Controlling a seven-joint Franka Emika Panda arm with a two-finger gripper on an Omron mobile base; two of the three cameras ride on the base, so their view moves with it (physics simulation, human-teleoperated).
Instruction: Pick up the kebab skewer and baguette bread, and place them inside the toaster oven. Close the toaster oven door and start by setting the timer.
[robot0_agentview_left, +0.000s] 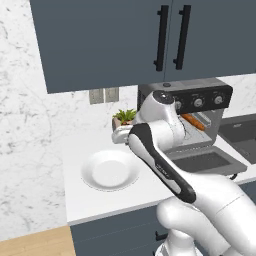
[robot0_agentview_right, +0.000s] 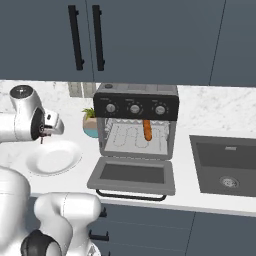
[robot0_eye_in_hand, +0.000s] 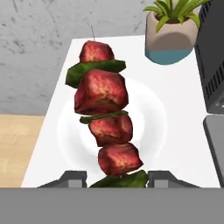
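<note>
hand clamped on kebab skewer, held above white plate at worktop's left end. baguette bread already on toaster oven rack, toaster oven door down. carry skewer level, enter beside baguette, clear of door.

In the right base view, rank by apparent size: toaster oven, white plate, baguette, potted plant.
1. Toaster oven, largest by far.
2. White plate.
3. Potted plant, partly hidden behind the oven.
4. Baguette, smallest; it lies deep on the rack, so distance may shrink it.
</note>
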